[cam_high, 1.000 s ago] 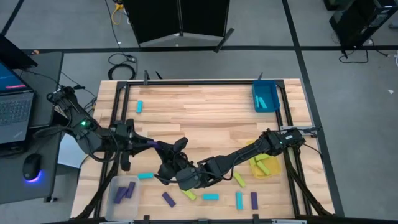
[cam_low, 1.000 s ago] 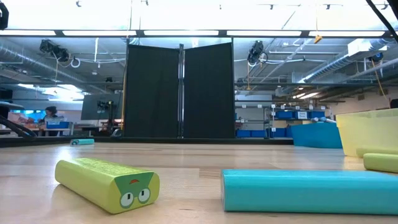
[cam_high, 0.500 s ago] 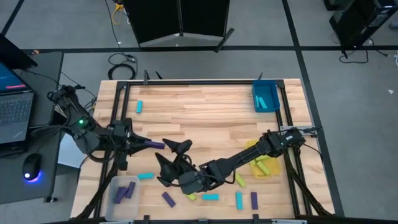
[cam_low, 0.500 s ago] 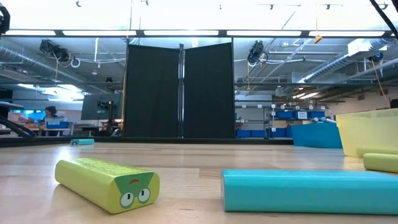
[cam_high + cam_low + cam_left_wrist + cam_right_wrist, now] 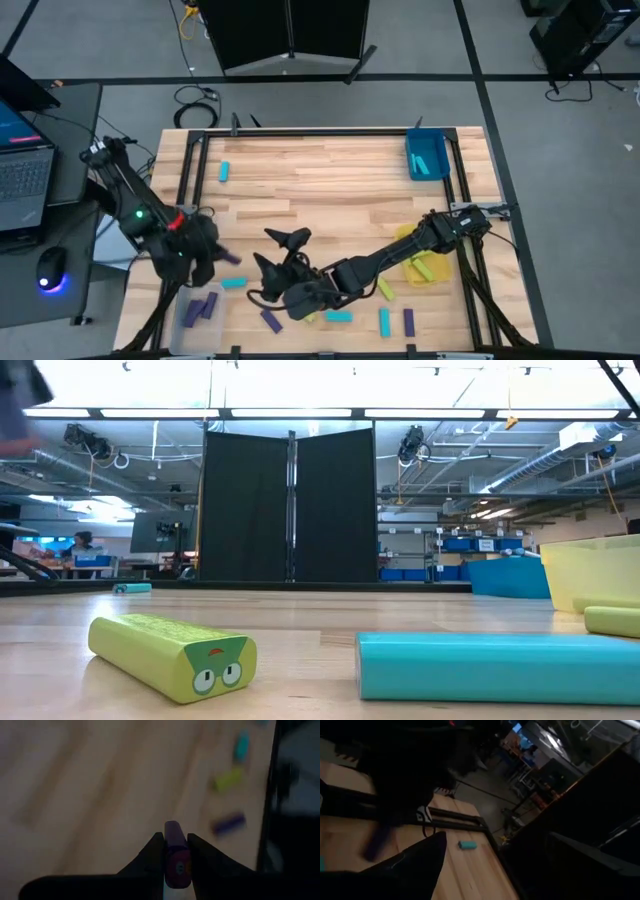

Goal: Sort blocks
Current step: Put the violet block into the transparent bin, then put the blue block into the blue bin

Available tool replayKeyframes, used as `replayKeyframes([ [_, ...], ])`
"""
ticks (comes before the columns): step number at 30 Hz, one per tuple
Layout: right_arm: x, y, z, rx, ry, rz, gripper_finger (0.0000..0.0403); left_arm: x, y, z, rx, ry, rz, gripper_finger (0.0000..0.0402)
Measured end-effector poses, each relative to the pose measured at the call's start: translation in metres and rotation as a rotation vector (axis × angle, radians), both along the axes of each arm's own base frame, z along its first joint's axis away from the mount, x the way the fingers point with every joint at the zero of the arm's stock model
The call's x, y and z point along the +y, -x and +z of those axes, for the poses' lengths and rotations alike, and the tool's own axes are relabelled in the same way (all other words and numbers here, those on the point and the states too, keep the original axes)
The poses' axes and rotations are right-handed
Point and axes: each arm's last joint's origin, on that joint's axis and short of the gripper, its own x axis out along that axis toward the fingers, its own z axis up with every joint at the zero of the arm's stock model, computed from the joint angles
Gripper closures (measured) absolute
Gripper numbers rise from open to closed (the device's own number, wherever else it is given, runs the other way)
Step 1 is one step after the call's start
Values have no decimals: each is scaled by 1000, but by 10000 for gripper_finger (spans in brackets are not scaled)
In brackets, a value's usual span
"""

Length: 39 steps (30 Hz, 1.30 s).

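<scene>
My left gripper (image 5: pixel 220 256) is over the table's near left part, just beyond the clear tray (image 5: pixel 180 312), shut on a purple block (image 5: pixel 232 257). In the left wrist view the block (image 5: pixel 174 832) sticks out past the fingertips. My right gripper (image 5: pixel 277 252) stands open near the table's middle and holds nothing; its fingers spread wide in the right wrist view (image 5: pixel 505 870). Loose blocks lie near the front edge: cyan (image 5: pixel 235 283), purple (image 5: pixel 270 320), yellow-green (image 5: pixel 305 314), cyan (image 5: pixel 338 317). My left gripper pinches the purple block by its two long sides (image 5: pixel 175 851), one finger on each. The block lies along the fingers, and its far end juts beyond the fingertips. The fingers slant downward, and the block is clear of the table.
The clear tray holds purple blocks (image 5: pixel 203 305). A yellow tray (image 5: pixel 436 275) with yellow-green blocks stands at the right, a blue tray (image 5: pixel 427 150) at the far right corner. A lone cyan block (image 5: pixel 224 172) lies far left. The low view shows a yellow-green block (image 5: pixel 170 655) and a cyan one (image 5: pixel 500 665).
My right gripper has opened and let go of the purple block, which stays in my left gripper. My left gripper has carried the block toward the table's near left, toward the clear tray, sinking and tipping downward.
</scene>
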Motion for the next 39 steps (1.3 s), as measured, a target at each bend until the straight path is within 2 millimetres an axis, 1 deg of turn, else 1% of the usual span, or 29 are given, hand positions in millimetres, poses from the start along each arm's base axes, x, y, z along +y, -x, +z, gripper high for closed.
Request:
replayKeyframes([
  [5, -6, -2, -2, 19, -4, -3, 59, -19, -4, -14, 259, 132, -109, 337],
  [11, -6, -2, -6, 84, 11, 63, 59, -44, 1, -31, 578, 227, -290, 337],
  [14, -4, -3, -9, 106, -31, 141, 59, -52, 2, -38, 643, 223, -321, 337],
  [17, -5, -6, -12, 122, -121, 264, 60, -57, 0, -43, 646, 186, -308, 337],
  [18, -6, -8, -14, 124, -161, 307, 60, -58, -1, -45, 647, 179, -306, 331],
  [19, -8, -10, -18, 130, -198, 344, 60, -59, -2, -46, 643, 170, -301, 317],
  [21, -16, -14, -26, 153, -264, 386, 59, -60, -3, -48, 644, 156, -295, 273],
  [25, -31, -23, -53, 205, -439, 487, 57, -61, -3, -49, 651, 158, -297, 187],
  [27, -38, -26, -69, 225, -497, 505, 57, -62, -3, -47, 650, 163, -302, 155],
  [29, -42, -29, -86, 215, -530, 516, 58, -64, -5, -42, 633, 176, -313, 132],
  [31, -45, -31, -98, 184, -550, 529, 59, -66, -7, -34, 595, 175, -324, 119],
  [33, -47, -33, -105, 136, -572, 558, 61, -68, -11, -21, 510, 159, -345, 115],
  [35, -49, -34, -113, 92, -594, 579, 62, -70, -14, -8, 412, 118, -359, 117],
  [37, -51, -33, -122, 90, -604, 572, 64, -69, -17, 4, 320, 59, -352, 121],
  [39, -55, -33, -127, 103, -605, 561, 65, -66, -19, 9, 257, -9, -322, 127],
])
